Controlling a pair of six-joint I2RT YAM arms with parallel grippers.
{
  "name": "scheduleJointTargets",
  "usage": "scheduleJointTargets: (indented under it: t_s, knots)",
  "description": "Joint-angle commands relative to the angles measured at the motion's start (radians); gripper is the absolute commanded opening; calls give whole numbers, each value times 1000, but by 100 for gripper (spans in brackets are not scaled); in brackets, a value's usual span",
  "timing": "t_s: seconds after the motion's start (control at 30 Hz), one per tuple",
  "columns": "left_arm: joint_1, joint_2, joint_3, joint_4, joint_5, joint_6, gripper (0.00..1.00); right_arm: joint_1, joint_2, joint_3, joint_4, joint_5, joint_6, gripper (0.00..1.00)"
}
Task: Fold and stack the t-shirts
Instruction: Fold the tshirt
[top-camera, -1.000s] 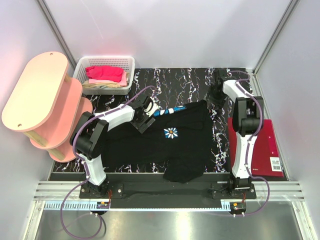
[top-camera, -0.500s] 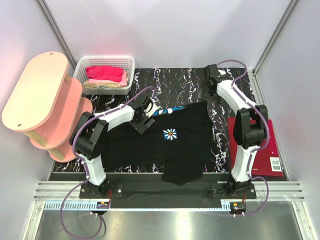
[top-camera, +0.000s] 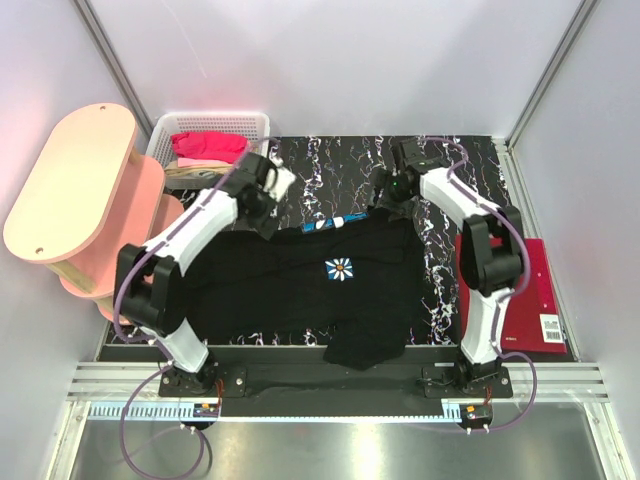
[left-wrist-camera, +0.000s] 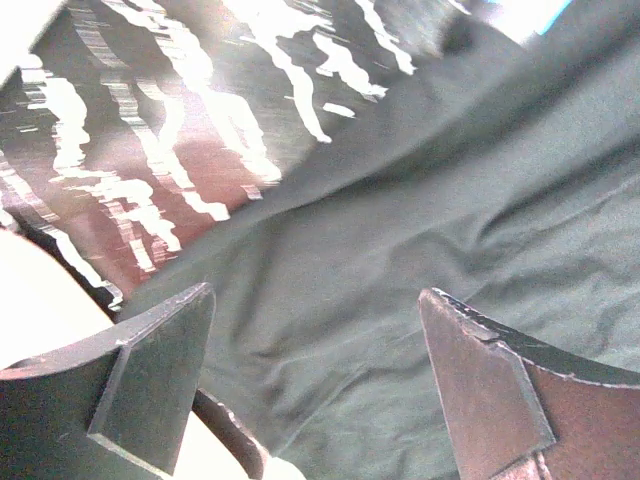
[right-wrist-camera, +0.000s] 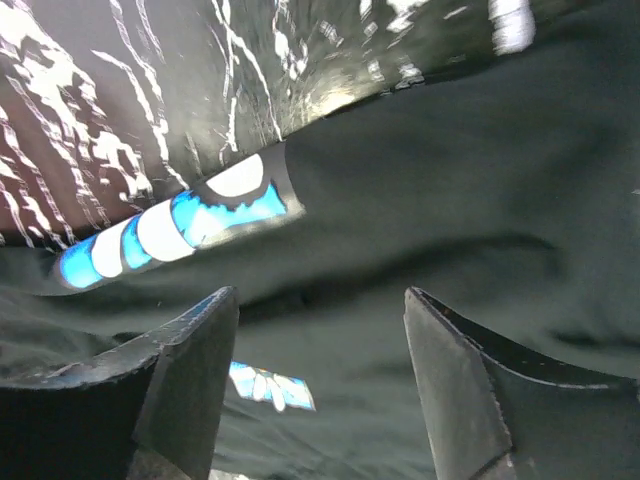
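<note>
The black t-shirt (top-camera: 300, 280) with the daisy print (top-camera: 341, 268) lies spread on the marbled table, its blue-and-white collar band (top-camera: 335, 222) at the far edge. My left gripper (top-camera: 264, 208) is open and empty over the shirt's far left corner; black cloth (left-wrist-camera: 420, 210) shows between its fingers (left-wrist-camera: 150, 370). My right gripper (top-camera: 388, 198) is open and empty over the far right edge, near the collar band (right-wrist-camera: 170, 230). The bright pink shirt (top-camera: 208, 147) lies in the basket. A flat dark red piece (top-camera: 520, 290) with a white label lies at the right.
The white mesh basket (top-camera: 262, 150) stands at the far left, with beige cloth under the pink shirt. A pink and wood three-tier shelf (top-camera: 70, 180) stands at the left edge. White walls enclose the table on three sides.
My left gripper has moved from the collar to the shirt's far left corner. My right gripper has swung left from the far right of the table to the shirt's far edge.
</note>
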Motion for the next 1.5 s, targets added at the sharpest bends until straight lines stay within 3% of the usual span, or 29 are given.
scheduleJointTargets:
  t_s: [0.0, 0.2, 0.37, 0.8, 1.13, 1.23, 1.37, 1.47]
  knots:
    - [102, -74, 39, -50, 77, 10, 90, 41, 121, 70, 60, -186, 28, 72]
    - [219, -58, -119, -21, 83, 48, 88, 101, 176, 134, 72, -238, 37, 67]
    - [250, -74, -297, 68, 35, 72, 88, 113, 222, 165, 103, -295, 72, 68]
    - [287, -97, -481, 199, -43, 144, 88, 74, 472, 373, 126, -335, 158, 65]
    - [308, -118, -641, 349, -135, 256, 88, -38, 522, 493, 119, -291, 114, 65]
    - [311, -108, -654, 389, -164, 273, 87, -46, 533, 596, 44, -205, 42, 66]
    - [316, -121, -639, 374, -159, 268, 87, -42, 475, 708, -87, -56, -41, 67]
    - [316, -139, -581, 316, -124, 242, 88, -7, 355, 656, -133, 5, -73, 68]
